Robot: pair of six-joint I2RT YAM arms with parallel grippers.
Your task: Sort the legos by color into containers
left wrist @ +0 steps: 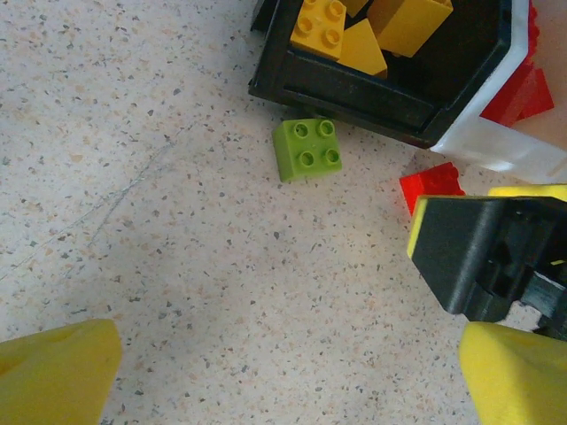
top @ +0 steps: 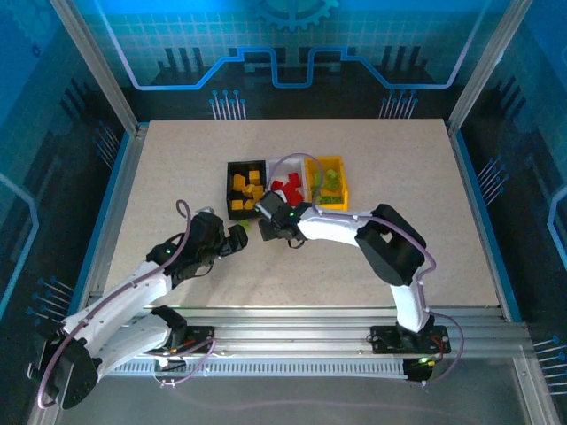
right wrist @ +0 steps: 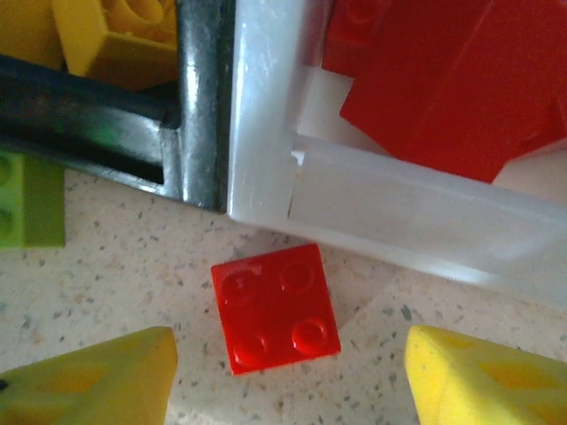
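Note:
A red lego point(right wrist: 275, 307) lies flat on the table just outside the white bin point(right wrist: 266, 106), between the spread yellow fingers point(right wrist: 89, 381) of my right gripper point(right wrist: 288, 381), which is open and not touching it. A lime green lego point(left wrist: 306, 149) sits against the black bin point(left wrist: 354, 88), ahead of my open left gripper point(left wrist: 283, 381), which holds nothing. The same red lego point(left wrist: 431, 186) peeks out beside the right gripper's black body. From above, the black bin point(top: 232, 168) holds yellow bricks, the white bin point(top: 276, 167) red ones, the yellow bin point(top: 344, 181) green ones.
Both grippers, left point(top: 237, 237) and right point(top: 268, 219), crowd the near side of the bin row, close to each other. The green lego point(right wrist: 31, 199) lies left of the right gripper. Open speckled tabletop point(top: 399, 159) surrounds the bins.

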